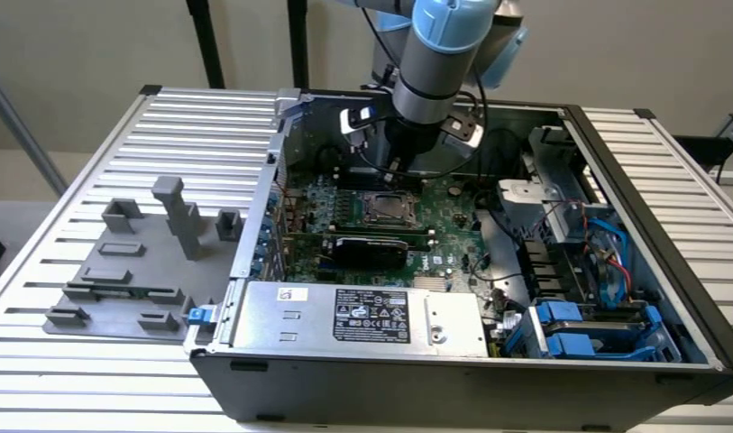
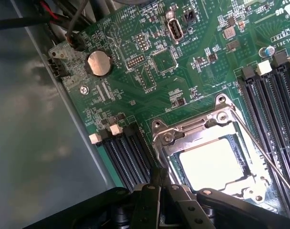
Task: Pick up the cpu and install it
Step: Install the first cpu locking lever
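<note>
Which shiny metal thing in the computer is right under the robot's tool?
The square socket frame on the green board, with the cpu in it. The big silver box with a black label sits nearer the case's front edge.

Green motherboard (image 2: 150,90), silvery cpu (image 2: 212,164), blue drive caddies (image 1: 589,332), grey case (image 1: 438,383)

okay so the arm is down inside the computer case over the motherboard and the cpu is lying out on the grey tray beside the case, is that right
Not quite. The arm reaches into the computer case over the motherboard, but the cpu is not on the grey tray. The wrist view shows it sitting in the socket frame, with the shut gripper just beside it.
</note>
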Robot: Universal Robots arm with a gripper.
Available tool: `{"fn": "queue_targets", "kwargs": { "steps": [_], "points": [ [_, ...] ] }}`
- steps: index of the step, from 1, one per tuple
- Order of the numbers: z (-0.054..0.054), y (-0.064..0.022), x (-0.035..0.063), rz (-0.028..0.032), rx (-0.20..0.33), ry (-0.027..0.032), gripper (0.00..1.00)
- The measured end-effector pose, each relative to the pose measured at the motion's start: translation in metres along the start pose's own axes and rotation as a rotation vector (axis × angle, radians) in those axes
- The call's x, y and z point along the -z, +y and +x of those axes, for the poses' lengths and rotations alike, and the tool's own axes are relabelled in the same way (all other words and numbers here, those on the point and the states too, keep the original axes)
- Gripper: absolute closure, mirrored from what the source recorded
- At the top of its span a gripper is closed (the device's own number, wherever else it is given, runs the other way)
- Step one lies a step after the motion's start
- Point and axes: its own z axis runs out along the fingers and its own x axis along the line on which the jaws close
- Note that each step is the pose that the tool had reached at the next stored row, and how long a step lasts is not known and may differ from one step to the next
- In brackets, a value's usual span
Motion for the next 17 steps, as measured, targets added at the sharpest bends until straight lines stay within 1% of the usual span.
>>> {"fn": "queue_targets", "kwargs": {
  "steps": [6, 9, 17],
  "points": [
    [-0.0006, 0.0007, -0.0026, -0.0009, -0.006, 0.0, 0.89],
    [-0.0004, 0.0012, -0.0041, -0.0009, -0.007, 0.0013, 0.89],
    [0.0, 0.0032, -0.0056, -0.0011, -0.008, 0.0006, 0.89]
  ]
}}
